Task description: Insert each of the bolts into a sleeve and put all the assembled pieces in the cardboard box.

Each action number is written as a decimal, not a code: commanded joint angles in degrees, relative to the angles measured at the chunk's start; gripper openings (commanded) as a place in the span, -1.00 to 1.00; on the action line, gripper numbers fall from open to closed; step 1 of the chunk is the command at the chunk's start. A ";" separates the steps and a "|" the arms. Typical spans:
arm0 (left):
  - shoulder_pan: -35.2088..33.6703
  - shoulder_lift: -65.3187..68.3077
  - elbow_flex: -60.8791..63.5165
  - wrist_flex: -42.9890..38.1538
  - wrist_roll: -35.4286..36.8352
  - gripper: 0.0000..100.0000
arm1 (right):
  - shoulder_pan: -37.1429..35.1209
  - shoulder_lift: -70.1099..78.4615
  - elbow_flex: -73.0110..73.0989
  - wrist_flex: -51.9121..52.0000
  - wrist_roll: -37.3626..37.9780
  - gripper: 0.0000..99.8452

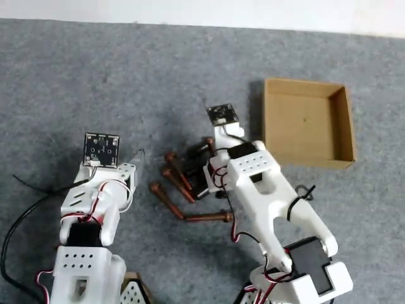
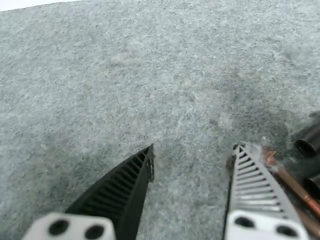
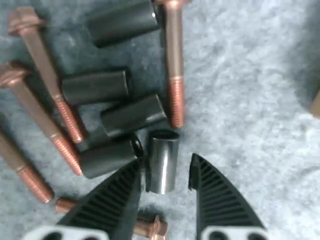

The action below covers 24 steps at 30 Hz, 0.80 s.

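At the left, the left gripper (image 2: 194, 148) hangs low over the bare grey mat (image 1: 126, 82), its fingers spread wide apart; just beside its pale finger lie the copper bolts (image 1: 167, 199), loose on the mat and fanned out at differing angles; among them lie the black sleeves (image 3: 95, 86), most on their sides; the right gripper (image 3: 166, 160) sits low over this cluster, its fingers parted to either side of one sleeve (image 3: 161, 150), not clamped on it; farther right stands the cardboard box (image 1: 273, 120), apart from the pieces.
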 commanded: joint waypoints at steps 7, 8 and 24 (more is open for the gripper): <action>-0.40 0.13 -0.75 -1.14 0.35 -0.54 | -0.75 -2.59 7.34 -7.25 -0.62 -0.75; -0.48 0.13 -0.75 -1.14 0.35 -0.54 | -0.75 -2.68 7.52 -7.25 -0.62 -0.75; -0.40 0.13 -0.57 -0.97 0.35 -0.54 | -0.48 -2.59 7.96 -12.26 4.75 -0.75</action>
